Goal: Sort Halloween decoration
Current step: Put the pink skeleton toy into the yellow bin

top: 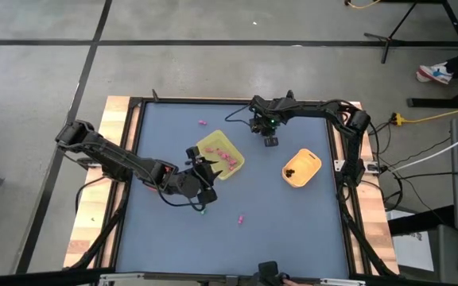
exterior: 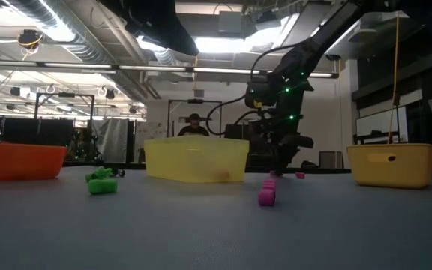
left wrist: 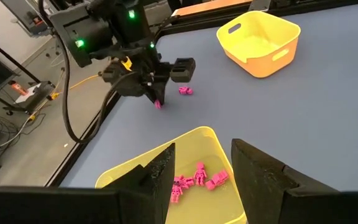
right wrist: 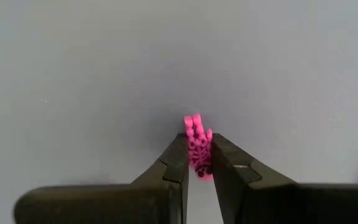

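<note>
The right pincer (right wrist: pixel 196 155) has its two fingers closed narrowly on a pink trinket (right wrist: pixel 197 144), nipping only its lower part while the rest pokes out beyond the tips; in the high view this pincer (top: pixel 270 141) sits over the blue worktop (top: pixel 293 222) toward its far side, between the yellow tray (top: pixel 203 146) and the orange-yellow tub (top: pixel 303 168). The left pincer (left wrist: pixel 204 165) hangs partly open over the near rim of the yellow tray (left wrist: pixel 194 133), holding nothing, with a cluster of pink trinkets (left wrist: pixel 197 179) lying inside it. Other pieces lie loose on the worktop: a pink one (top: pixel 203 122) near the far edge, another pink one (top: pixel 240 218) toward the near side, and a green one (exterior: pixel 101 182) in the low view, which also shows an orange bowl (exterior: pixel 17 161) off to one side. The tub holds a few dark trinkets (top: pixel 291 171). The main risk, as I judge it, is that grip: the hold is shallow, so a quick swing toward the tray could let the piece twist out and drop short. The two arms are also close around the tray, so carrying the piece in while the left arm waits there could bring them into contact or nudge the tray.
</note>
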